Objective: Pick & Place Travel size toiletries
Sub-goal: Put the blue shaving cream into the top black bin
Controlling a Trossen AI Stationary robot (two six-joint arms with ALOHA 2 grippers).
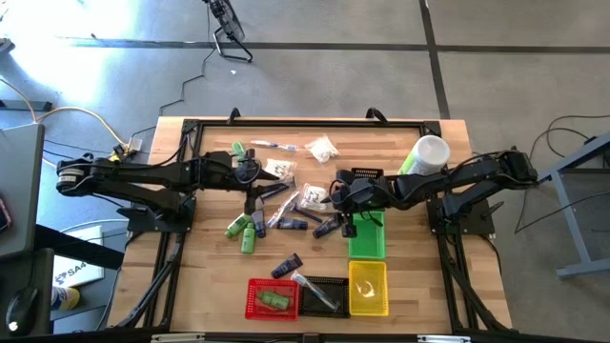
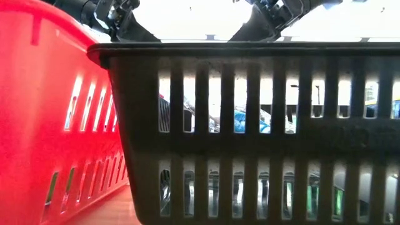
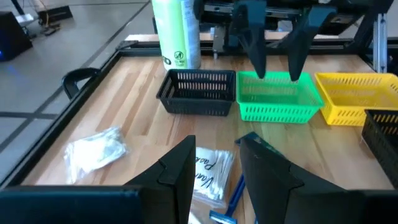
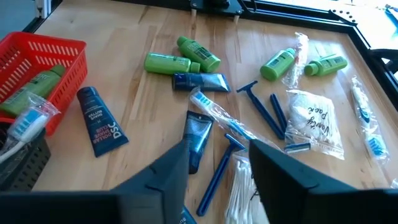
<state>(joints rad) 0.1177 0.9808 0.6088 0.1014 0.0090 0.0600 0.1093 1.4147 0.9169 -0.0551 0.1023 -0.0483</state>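
Observation:
The travel size toiletries lie loose on the wooden table: green bottles (image 1: 243,229) (image 4: 171,62), navy tubes (image 1: 286,265) (image 4: 99,121), blue razors (image 4: 261,109), white packets (image 1: 322,148) (image 4: 311,118). My left gripper (image 1: 255,202) (image 3: 217,168) hangs open above a packet (image 3: 208,171) and a razor, nothing between its fingers. My right gripper (image 1: 340,205) (image 3: 278,62) (image 4: 217,168) is open in the air to the left of the green basket (image 1: 367,238) (image 3: 277,96), above a navy tube (image 4: 198,140) and a wrapped toothbrush.
At the near edge stand a red basket (image 1: 272,298) holding a green bottle, a black basket (image 1: 322,295) holding a wrapped toothbrush, and a yellow basket (image 1: 369,286). A second black basket (image 1: 365,176) and a tall pale green container (image 1: 426,155) stand at the far right.

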